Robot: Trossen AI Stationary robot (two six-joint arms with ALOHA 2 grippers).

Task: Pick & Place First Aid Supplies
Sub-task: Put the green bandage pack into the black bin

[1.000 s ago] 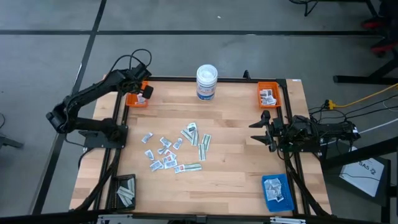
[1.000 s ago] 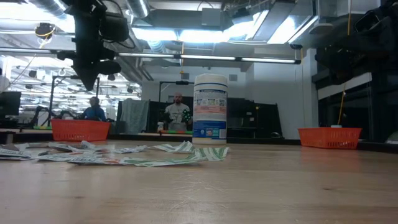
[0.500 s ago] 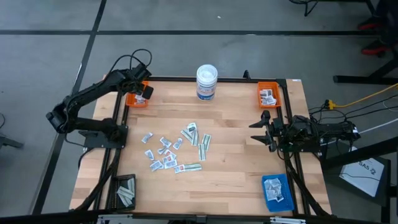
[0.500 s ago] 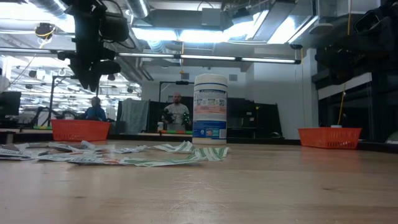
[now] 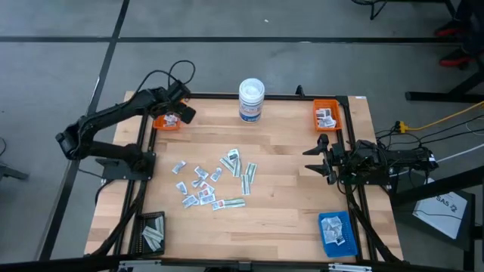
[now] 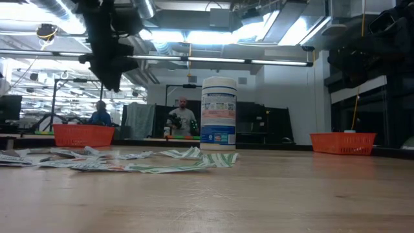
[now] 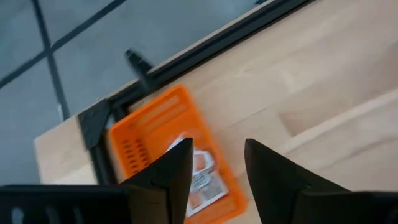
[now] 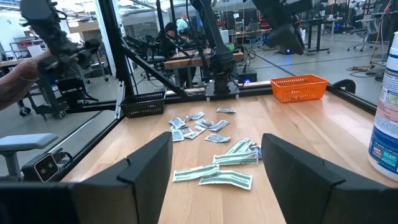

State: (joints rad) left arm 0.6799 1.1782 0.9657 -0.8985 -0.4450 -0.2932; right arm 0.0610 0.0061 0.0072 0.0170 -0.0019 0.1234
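The first aid supplies (image 5: pixel 213 180) lie scattered flat on the wooden table's middle; they also show in the low view (image 6: pixel 129 162) and the right wrist view (image 8: pixel 211 127). My left gripper (image 5: pixel 181 115) hangs open and empty in the air at the far left, just right of an orange tray (image 7: pixel 163 134) that holds white packets (image 7: pixel 202 180). Its fingers (image 7: pixel 180 165) point slanting down. My right gripper (image 5: pixel 318 157) waits open at the table's right edge, pointing level toward the pile.
A white round tub (image 5: pixel 251 100) stands at the far middle. A second orange tray (image 5: pixel 327 115) with packets sits far right, a blue tray (image 5: pixel 337 231) near right, a black tray (image 5: pixel 153 230) near left. Bare wood lies around the pile.
My left gripper has opened above the far-left orange tray, then swung a little toward the table's right edge, turning slightly as it went. It now hangs beside the tray rather than over it. The pile has not moved.
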